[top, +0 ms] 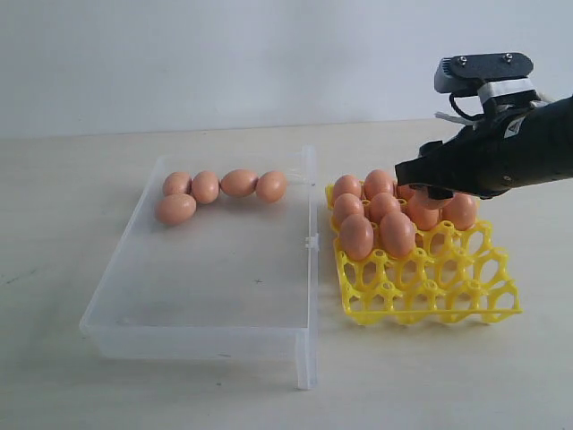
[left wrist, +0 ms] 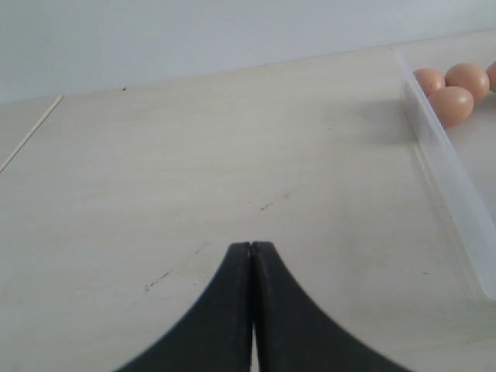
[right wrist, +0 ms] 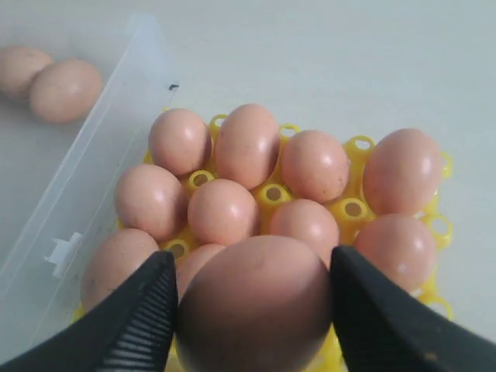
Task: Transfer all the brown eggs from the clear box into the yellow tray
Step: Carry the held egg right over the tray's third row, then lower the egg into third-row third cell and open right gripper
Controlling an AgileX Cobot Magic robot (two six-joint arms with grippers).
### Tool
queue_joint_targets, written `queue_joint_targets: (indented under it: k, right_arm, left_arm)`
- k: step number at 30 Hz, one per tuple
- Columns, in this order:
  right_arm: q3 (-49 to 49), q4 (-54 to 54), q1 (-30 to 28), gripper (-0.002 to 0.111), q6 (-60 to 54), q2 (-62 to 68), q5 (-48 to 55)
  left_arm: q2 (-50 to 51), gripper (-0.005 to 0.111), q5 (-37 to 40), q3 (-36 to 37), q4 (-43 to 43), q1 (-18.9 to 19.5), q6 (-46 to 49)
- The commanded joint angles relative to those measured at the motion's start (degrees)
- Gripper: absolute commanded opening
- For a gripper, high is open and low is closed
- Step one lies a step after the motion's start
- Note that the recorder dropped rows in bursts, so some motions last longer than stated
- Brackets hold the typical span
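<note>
Pale tabletop [top: 72, 179] | right pincer [right wrist: 252, 260] grips brown egg [right wrist: 254, 306] over yellow tray [top: 362, 313] | left pincer [left wrist: 252, 249] closed, wrist view only

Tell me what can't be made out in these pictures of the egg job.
1. Exterior view: the right gripper and its arm cover the yellow tray's far right cups, so eggs there can't be counted.
2. Right wrist view: the held egg hides the cups beneath it.
3. Left wrist view: the clear box is cut off by the edge, showing only four eggs.
</note>
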Motion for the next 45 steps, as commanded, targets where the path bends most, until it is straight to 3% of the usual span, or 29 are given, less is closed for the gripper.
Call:
queue_joint_targets:
  k: [1, 15, 45]
  right_arm:
    - [0.2, -0.8, -0.6, 0.000, 0.4, 0.4, 0.2]
    - [0.2, -4.9, -0.6, 0.000, 0.4, 9.2, -3.7]
    - [0.2, -8.3, -3.2, 0.000, 0.4, 9.6, -4.0]
  left_arm:
    - [0.0, 0.000, -0.5, -0.2, -0.1, -0.3, -0.3]
    - [0.0, 0.000, -0.5, -0.2, -0.1, -0.3, -0.3]
    - [0.0, 0.000, -0.5, -0.2, -0.1, -0.3, -0.3]
